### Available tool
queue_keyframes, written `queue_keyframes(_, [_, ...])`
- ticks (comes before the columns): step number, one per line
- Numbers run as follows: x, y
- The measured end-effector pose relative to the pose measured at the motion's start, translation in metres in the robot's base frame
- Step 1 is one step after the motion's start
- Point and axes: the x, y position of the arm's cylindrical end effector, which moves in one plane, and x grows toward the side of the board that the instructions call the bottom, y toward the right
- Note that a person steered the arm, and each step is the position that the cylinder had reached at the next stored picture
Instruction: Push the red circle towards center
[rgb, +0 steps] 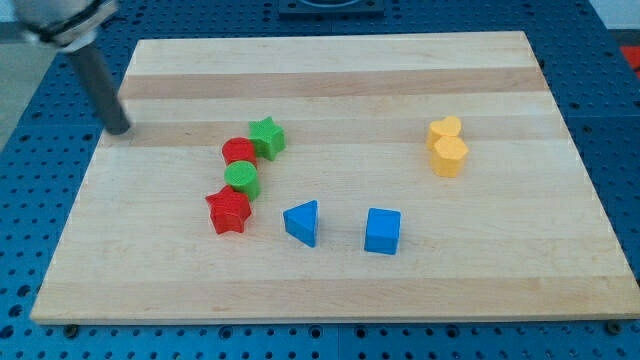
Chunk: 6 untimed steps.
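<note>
With no pincer on this arm, my tip (121, 128), far left of the small red circular block (238, 151) on the wooden table (330, 70), should swing in behind it and push right.

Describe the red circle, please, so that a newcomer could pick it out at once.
On the wooden board, find the column of four blocks left of centre. The red circle sits at its upper end, against the green star and above the green circle. Unlike the red star at the bottom, it is round.

Pale, smooth, matt wooden board (330, 70) with visible grain; matt plastic-looking red circle (238, 151); dark matt rod.
</note>
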Motion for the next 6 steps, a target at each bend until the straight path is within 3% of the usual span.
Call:
queue_keyframes(1, [0.046,-0.009])
queue_keyframes(2, [0.065,0.022])
queue_keyframes(4, [0.057,0.117])
queue_keyframes(6, [0.044,0.141])
